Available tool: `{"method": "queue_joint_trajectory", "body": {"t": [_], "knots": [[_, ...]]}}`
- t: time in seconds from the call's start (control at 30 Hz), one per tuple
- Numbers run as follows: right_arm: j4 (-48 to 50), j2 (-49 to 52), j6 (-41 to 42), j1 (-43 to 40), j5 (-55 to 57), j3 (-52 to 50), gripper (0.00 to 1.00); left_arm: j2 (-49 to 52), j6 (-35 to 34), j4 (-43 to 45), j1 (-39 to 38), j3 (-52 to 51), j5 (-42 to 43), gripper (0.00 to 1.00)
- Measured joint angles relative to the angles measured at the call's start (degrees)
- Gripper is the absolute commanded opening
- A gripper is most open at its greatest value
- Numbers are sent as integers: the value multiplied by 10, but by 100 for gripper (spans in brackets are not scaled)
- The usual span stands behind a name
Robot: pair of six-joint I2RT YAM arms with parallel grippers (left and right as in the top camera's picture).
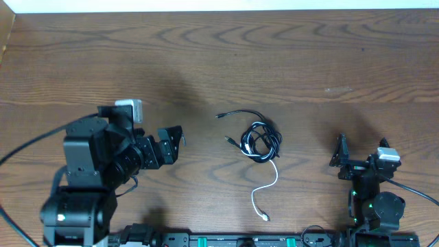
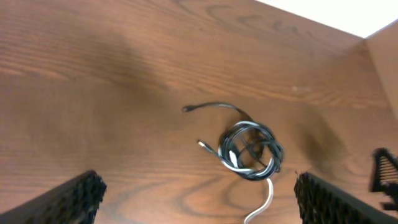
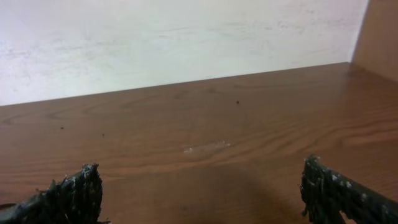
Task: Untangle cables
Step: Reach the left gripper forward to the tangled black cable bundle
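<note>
Left gripper (image 1: 177, 143) open, fingers spread wide, holding nothing, tangled cables (image 1: 261, 140) flat on table (image 1: 309, 62) ahead of it, not touched, white cable (image 1: 267, 191) trailing out of the knot, right gripper (image 1: 341, 152) open, empty, cables well to its left.

What we count on the one table (image 1: 206, 55)
We make out two cables: one white cable (image 1: 276, 175), one black cable (image 1: 263, 139). Two grippers as well: left gripper (image 1: 174, 142), right gripper (image 1: 339, 152).
</note>
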Motion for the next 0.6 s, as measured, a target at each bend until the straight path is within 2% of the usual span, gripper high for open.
{"method": "queue_joint_trajectory", "body": {"t": [0.13,0.47,0.6], "knots": [[0,0,0,0,0,0,99,30,-2,-49,-22,63,11,98],[0,0,0,0,0,0,99,59,-9,-25,-127,78,55,98],[0,0,-1,0,0,0,99,75,-59,-25,-146,78,59,98]]}}
